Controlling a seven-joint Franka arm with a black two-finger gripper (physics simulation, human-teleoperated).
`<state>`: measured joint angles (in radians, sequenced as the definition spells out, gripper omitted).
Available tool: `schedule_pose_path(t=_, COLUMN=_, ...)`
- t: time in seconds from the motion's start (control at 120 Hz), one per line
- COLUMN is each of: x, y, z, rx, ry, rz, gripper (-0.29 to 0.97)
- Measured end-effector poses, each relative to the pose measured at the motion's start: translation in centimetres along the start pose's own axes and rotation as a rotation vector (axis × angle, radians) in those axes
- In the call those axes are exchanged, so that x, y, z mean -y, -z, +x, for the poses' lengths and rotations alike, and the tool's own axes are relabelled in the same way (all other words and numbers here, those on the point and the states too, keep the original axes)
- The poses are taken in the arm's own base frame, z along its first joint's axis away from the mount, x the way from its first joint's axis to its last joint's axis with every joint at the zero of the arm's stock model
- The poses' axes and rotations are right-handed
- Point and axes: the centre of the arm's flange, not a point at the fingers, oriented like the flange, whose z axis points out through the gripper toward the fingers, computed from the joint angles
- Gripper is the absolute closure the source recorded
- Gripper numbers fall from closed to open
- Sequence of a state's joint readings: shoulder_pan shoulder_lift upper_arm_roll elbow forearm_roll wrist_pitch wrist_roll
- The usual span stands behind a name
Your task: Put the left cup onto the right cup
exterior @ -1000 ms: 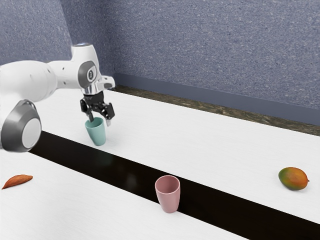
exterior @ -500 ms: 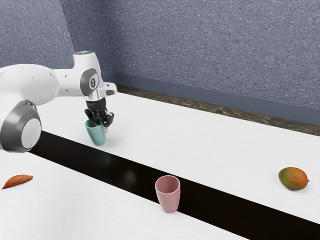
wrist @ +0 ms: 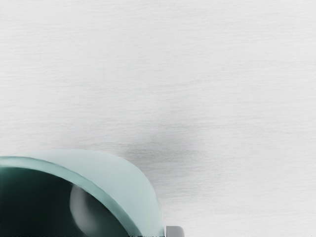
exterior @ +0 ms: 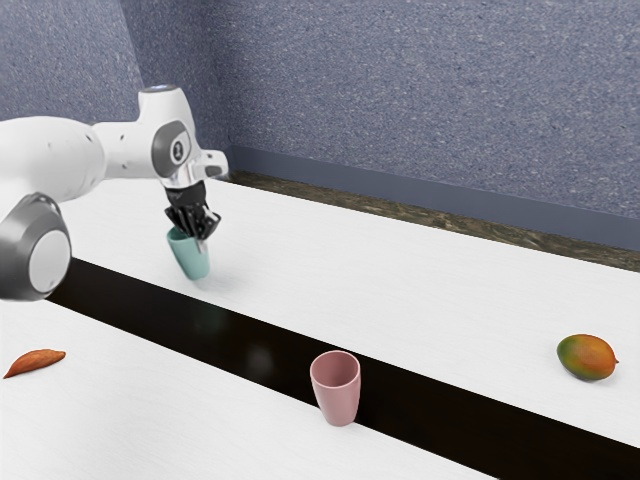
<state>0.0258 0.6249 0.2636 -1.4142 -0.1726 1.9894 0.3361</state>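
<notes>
A teal cup (exterior: 189, 256) hangs tilted just above the white table at the exterior view's left, with my gripper (exterior: 196, 230) shut on its rim. In the wrist view the teal cup (wrist: 98, 187) looms close under my hand, its dark inside facing the camera. A pink cup (exterior: 335, 386) stands upright on the black stripe (exterior: 240, 345) nearer the front, well to the right of my gripper.
A mango (exterior: 587, 357) lies on the white table (exterior: 420, 290) at the exterior view's far right. A sweet potato (exterior: 34, 362) rests at the front left. A blue wall runs behind the table's far edge.
My fingers closed on the teal cup's rim, and the cup has risen slightly off the table and tilted. The pink cup has stayed put.
</notes>
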Motion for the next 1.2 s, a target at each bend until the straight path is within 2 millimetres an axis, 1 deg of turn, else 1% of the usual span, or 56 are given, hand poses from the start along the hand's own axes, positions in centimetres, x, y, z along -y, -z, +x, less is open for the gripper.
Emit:
schedule_pose_path(t=0.117, x=-0.5, y=2.7, z=-1.4, rx=-0.004, ry=-0.01, rz=0.001, gripper=0.77)
schedule_pose_path(t=0.158, x=-1.1, y=3.9, z=-2.1, rx=-0.008, ry=-0.018, rz=-0.002, gripper=0.77)
schedule_pose_path(t=0.2, x=-2.3, y=5.3, z=-3.0, rx=-0.014, ry=-0.033, rz=-0.008, gripper=0.77)
schedule_pose_path(t=0.3, x=-6.5, y=9.3, z=-5.2, rx=-0.038, ry=-0.099, rz=-0.016, gripper=0.77)
schedule_pose_path(t=0.35, x=-8.6, y=10.8, z=-6.5, rx=-0.042, ry=-0.134, rz=-0.021, gripper=0.78)
schedule_pose_path(t=0.392, x=-10.6, y=11.8, z=-7.4, rx=-0.044, ry=-0.17, rz=-0.02, gripper=0.78)
schedule_pose_path(t=0.475, x=-15.2, y=13.6, z=-8.5, rx=-0.044, ry=-0.254, rz=-0.014, gripper=0.78)
schedule_pose_path(t=0.558, x=-19.2, y=14.7, z=-9.3, rx=-0.033, ry=-0.331, rz=-0.005, gripper=0.78)
schedule_pose_path(t=0.608, x=-21.4, y=15.0, z=-10.0, rx=-0.026, ry=-0.37, rz=0.004, gripper=0.78)
schedule_pose_path(t=0.667, x=-23.5, y=15.1, z=-10.9, rx=-0.019, ry=-0.403, rz=0.012, gripper=0.78)
schedule_pose_path(t=0.842, x=-29.3, y=13.7, z=-14.9, rx=-0.023, ry=-0.467, rz=0.024, gripper=0.78)
schedule_pose_path(t=1.033, x=-35.7, y=13.7, z=-17.5, rx=-0.059, ry=-0.526, rz=0.024, gripper=0.79)
schedule_pose_path(t=1.2, x=-40.1, y=12.4, z=-19.2, rx=-0.052, ry=-0.557, rz=0.025, gripper=0.79)
